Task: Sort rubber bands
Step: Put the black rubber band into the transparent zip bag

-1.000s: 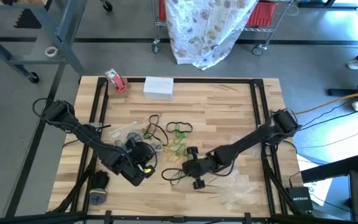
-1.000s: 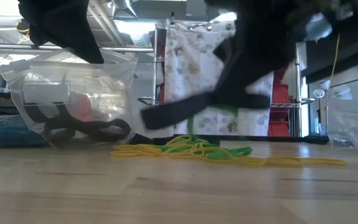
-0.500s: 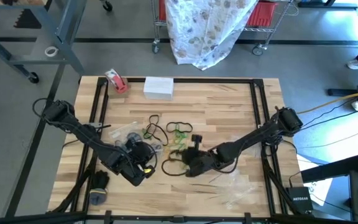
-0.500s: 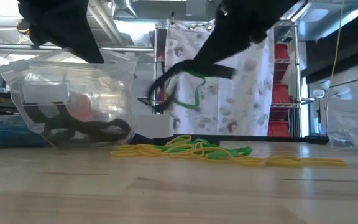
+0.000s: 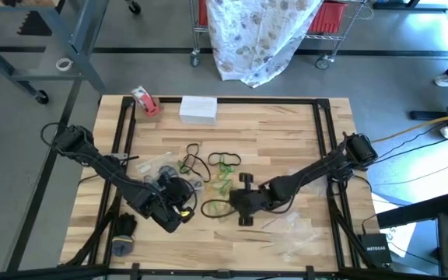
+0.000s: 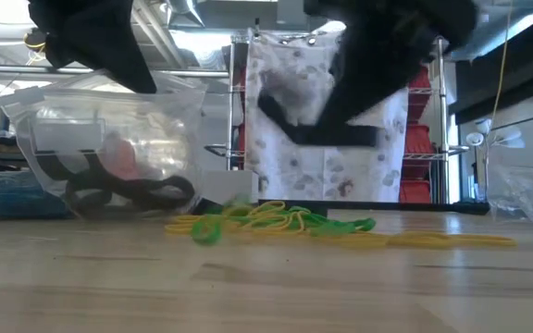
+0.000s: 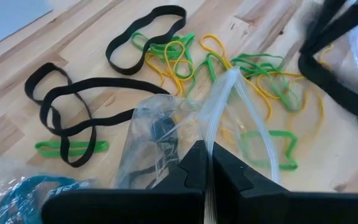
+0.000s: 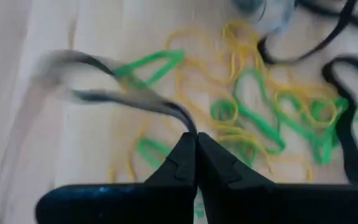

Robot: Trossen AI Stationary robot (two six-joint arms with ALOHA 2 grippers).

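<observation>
Right gripper (image 8: 196,144) pinching black rubber band (image 8: 104,84) (blurred), left gripper (image 7: 207,163) clamping bag (image 7: 160,134)

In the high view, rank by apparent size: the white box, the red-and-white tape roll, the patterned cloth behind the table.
1. Patterned cloth, largest by far.
2. White box.
3. Red-and-white tape roll, smallest.
The cloth hangs on a wire cart, so its nearness is unsure.

two dark jointed arms (image 5: 107,167), black cabling, dark pincers

black, green and yellow rubber bands (image 5: 212,167), pale wood-grain table (image 5: 278,132) with black frame, red-and-white tape roll (image 5: 145,101), white box (image 5: 198,109), clear bag (image 7: 166,146), white leaf-print cloth (image 5: 259,35), red bins (image 5: 333,15)
</observation>
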